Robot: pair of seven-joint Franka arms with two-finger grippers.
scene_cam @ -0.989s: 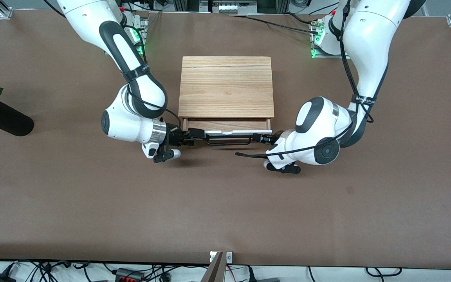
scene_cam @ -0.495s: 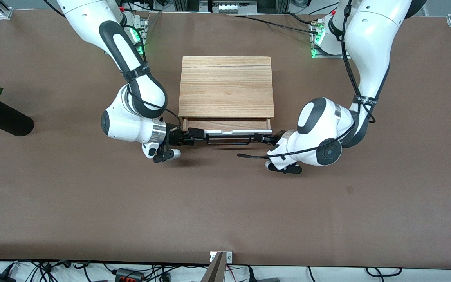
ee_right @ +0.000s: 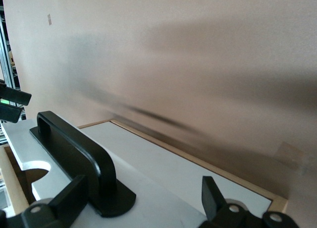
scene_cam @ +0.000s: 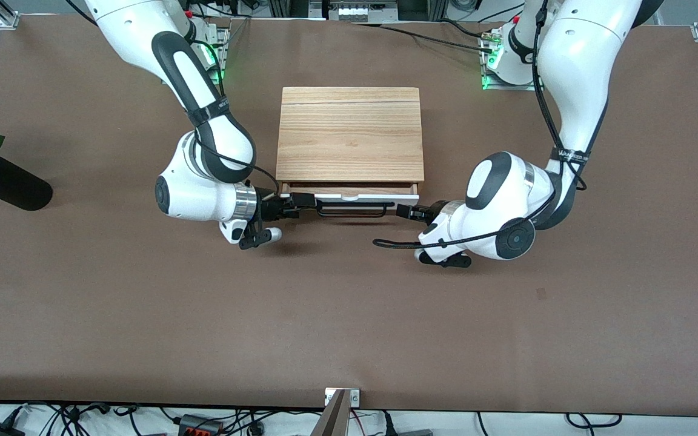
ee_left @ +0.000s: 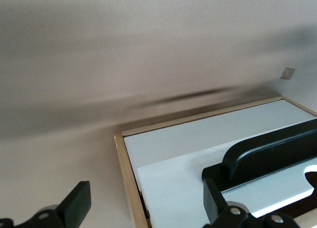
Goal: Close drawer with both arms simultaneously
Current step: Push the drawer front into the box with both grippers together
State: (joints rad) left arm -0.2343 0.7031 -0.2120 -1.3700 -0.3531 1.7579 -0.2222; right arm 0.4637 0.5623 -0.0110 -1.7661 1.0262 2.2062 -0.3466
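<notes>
Brown matting covers the table, where the white-fronted light-wood drawer (scene_cam: 349, 195) juts slightly at six o'clock of its wooden cabinet (scene_cam: 349, 133); the released left gripper (scene_cam: 406, 212) and right gripper (scene_cam: 302, 198) should press both front ends evenly.

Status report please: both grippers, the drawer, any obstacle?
Left gripper open at drawer front. Right gripper open at its other end. Drawer nearly shut. No obstacle.
</notes>
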